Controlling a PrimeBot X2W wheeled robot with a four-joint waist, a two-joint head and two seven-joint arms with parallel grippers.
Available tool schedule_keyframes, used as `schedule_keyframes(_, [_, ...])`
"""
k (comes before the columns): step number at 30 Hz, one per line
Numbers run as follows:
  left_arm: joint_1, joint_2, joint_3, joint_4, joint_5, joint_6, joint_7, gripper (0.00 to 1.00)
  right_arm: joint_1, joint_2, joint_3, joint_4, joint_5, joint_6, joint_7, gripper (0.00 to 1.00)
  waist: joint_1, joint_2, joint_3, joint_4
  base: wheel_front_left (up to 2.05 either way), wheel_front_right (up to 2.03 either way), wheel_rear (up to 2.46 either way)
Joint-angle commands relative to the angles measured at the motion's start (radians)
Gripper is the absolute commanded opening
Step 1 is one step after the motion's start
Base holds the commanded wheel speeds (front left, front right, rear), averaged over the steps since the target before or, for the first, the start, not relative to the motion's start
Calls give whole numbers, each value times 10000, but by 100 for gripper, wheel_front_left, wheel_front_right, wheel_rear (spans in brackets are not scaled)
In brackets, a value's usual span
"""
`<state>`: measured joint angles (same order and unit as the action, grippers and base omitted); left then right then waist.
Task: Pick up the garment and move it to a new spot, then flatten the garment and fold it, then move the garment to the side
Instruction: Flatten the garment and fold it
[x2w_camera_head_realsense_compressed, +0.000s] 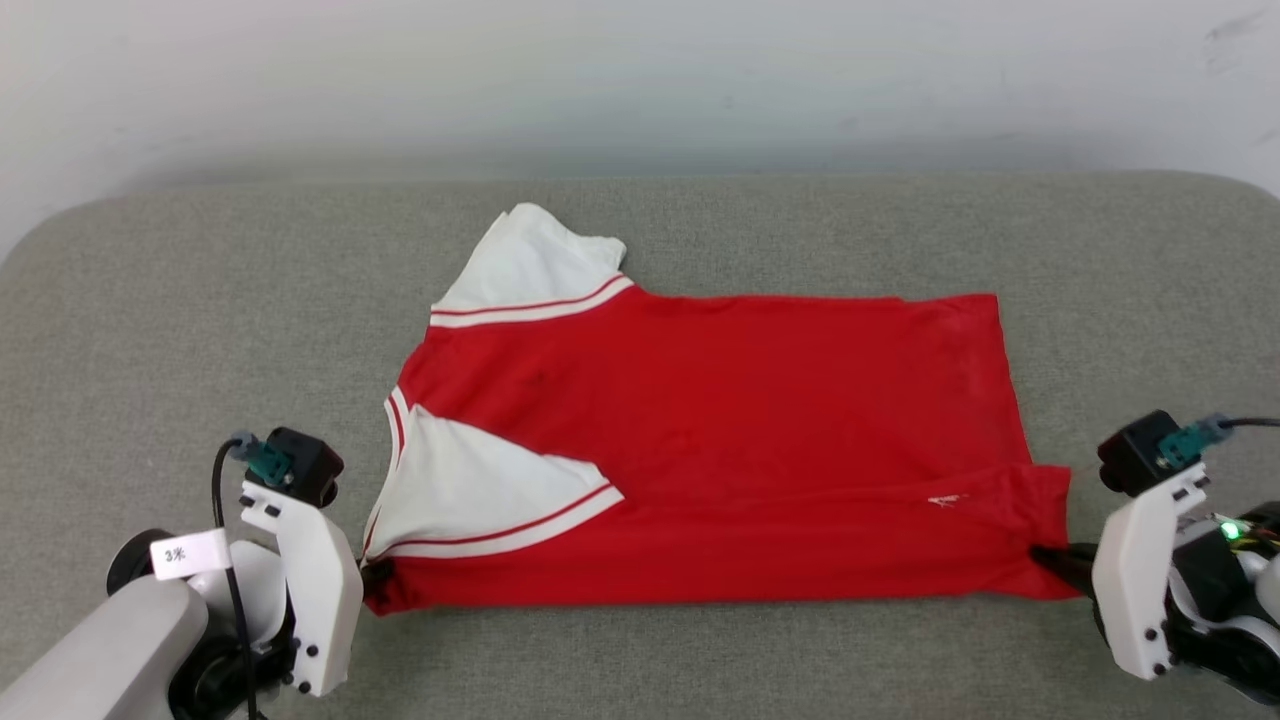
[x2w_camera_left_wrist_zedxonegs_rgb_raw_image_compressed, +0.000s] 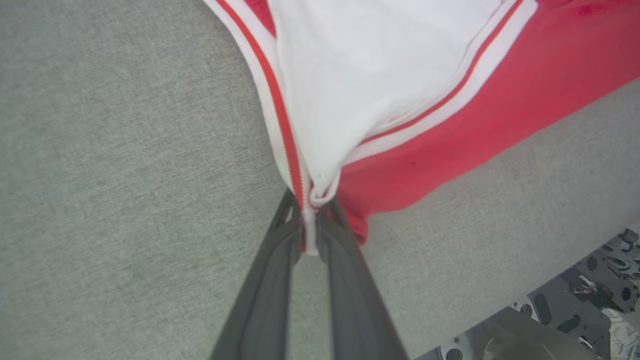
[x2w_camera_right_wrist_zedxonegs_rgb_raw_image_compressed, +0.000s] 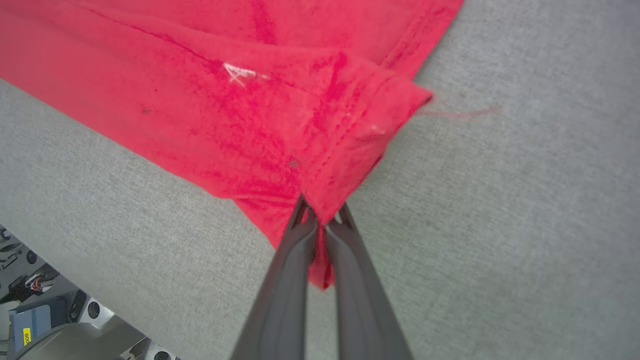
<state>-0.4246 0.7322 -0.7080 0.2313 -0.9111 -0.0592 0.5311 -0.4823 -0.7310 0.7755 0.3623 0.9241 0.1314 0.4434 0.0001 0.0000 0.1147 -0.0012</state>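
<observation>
**Grip.** Nearest the robot, the left gripper (x2w_camera_left_wrist_zedxonegs_rgb_raw_image_compressed: 310, 212) is found clamped on the striped trim (x2w_camera_left_wrist_zedxonegs_rgb_raw_image_compressed: 285, 130) at the near collar-end corner of the garment (x2w_camera_head_realsense_compressed: 720, 400). White-and-red edging is pinched between the closed fingers. The right gripper (x2w_camera_right_wrist_zedxonegs_rgb_raw_image_compressed: 322, 215) is likewise closed on the near hem corner, with a tongue of red cloth caught between its fingers.

**Position.** The garment is laid flat on the grey padded surface (x2w_camera_head_realsense_compressed: 150, 300), collar end to the robot's left and hem to its right, with a plain red face turned up. The near sleeve (x2w_camera_head_realsense_compressed: 470, 490) is folded in over the body.

**Step in hand.** This is judged to be the pull of the part-folded garment toward the robot.
- Both corners should be moved together and at equal height.
- The edge between them should be kept taut but not stretched.
- It should be drawn toward the robot in a straight line, so that the whole garment slides with it.
- The far sleeve (x2w_camera_head_realsense_compressed: 530, 260), which is rumpled, may need smoothing first.

**Differences between views.**
- The depth of each bite is given by the wrist views, while in the head view the fingertips are largely masked by the wrist housings.
- In the left wrist view a red lobe is seen beside the fingers, outside the pinch. That layer is judged liable to be left behind.
- A loose thread (x2w_camera_right_wrist_zedxonegs_rgb_raw_image_compressed: 460, 114) off the hem corner and the small white stitched mark (x2w_camera_right_wrist_zedxonegs_rgb_raw_image_compressed: 237, 74) are resolved clearly in the right wrist view.
- The overall outline, the squareness of the hem and the pale wall (x2w_camera_head_realsense_compressed: 640, 80) beyond are supplied by the head view.
</observation>
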Motion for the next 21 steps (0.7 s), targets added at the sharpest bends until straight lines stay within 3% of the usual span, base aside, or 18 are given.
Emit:
schedule_keyframes(1, [146,92,28,-82,-22,75,0,0,171,-157,-53,-68,26,-15,-56,0,-1,0,-92,-18,0,0,0])
schedule_keyframes(12, [1802,763,37,-2018,-397,981,-35,0,2177,-1442,-1125,-1718,199,-16,72,0,-1,0,-212,-101,0,0,0])
schedule_keyframes(17, [2339,754,-47,-2111,-527,1201,-148,0,2917,-1199,-1683,-1734,-11,-18,287,0,-1,0,-61,-132,0,0,0])
schedule_keyframes(21, [2446,532,-158,-1712,-587,1133,-209,0,3295,-727,-1900,-1315,-334,-18,308,0,-1,0,26,-92,0,0,0])
